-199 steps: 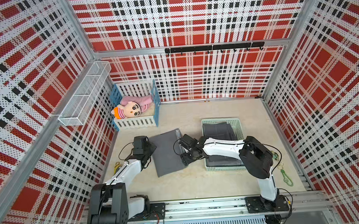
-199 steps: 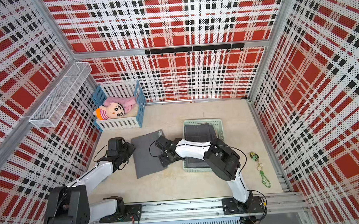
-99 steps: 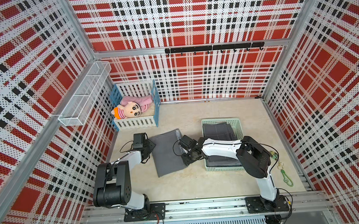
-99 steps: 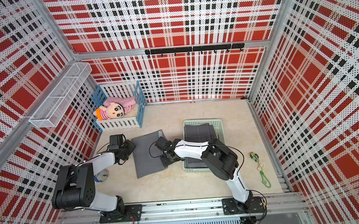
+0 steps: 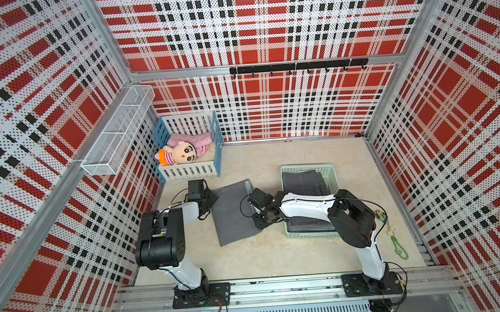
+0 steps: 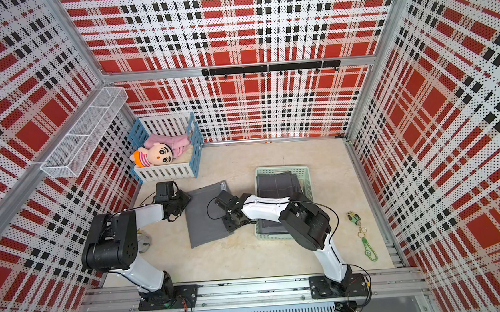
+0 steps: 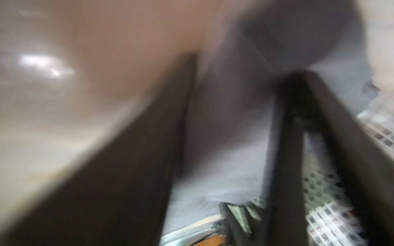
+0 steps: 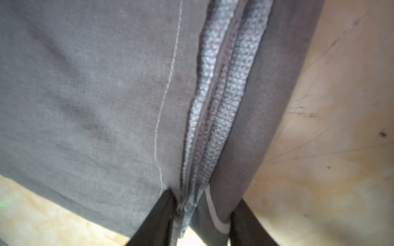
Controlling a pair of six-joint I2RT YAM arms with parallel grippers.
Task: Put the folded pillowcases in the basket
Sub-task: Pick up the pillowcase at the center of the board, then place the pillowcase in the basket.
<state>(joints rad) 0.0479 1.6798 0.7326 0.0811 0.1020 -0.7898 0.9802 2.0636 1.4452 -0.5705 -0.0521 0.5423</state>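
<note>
**1. right gripper** (image 8: 202,200): partly open, closing on the basket-side edge of the folded pillowcase (image 8: 96,95). In the wrist view, stacked grey layers and a stitched hem converge btwn its dark fingers (image 8: 160,219). In a top view it sits low over that edge, near the corner closer to the arm bases.

**2. left gripper** (image 5: 210,198): at the opposite long edge of the pillowcase, toward the crib end. The wrist view is motion-blurred. Grey cloth shows btwn the two dark fingers (image 7: 138,159), but I cannot tell whether they clamp it or only straddle it.

**3. folded pillowcase**: dark grey rectangle, flat on the counter (image 5: 279,259) btwn the two grippers. It lies just beside the basket and outside it (task item not yet in place).

**4. basket** (image 5: 310,235): pale mint-green w/ perforated walls, on the counter on the right arm's side. Dark grey folded cloth (image 5: 302,181) lies inside, and the white right forearm (image 5: 305,208) crosses above it.

**5. surrounds:**
- White-and-blue toy crib (image 5: 187,170) at the far corner on the left arm's side, holding a plush doll (image 5: 183,153).
- White wire-mesh rack (image 5: 113,135) on the plaid side wall.
- Black hook rail (image 5: 297,66) on the back wall.
- Green keychain (image 5: 399,248) on the counter, well apart from the basket.
</note>
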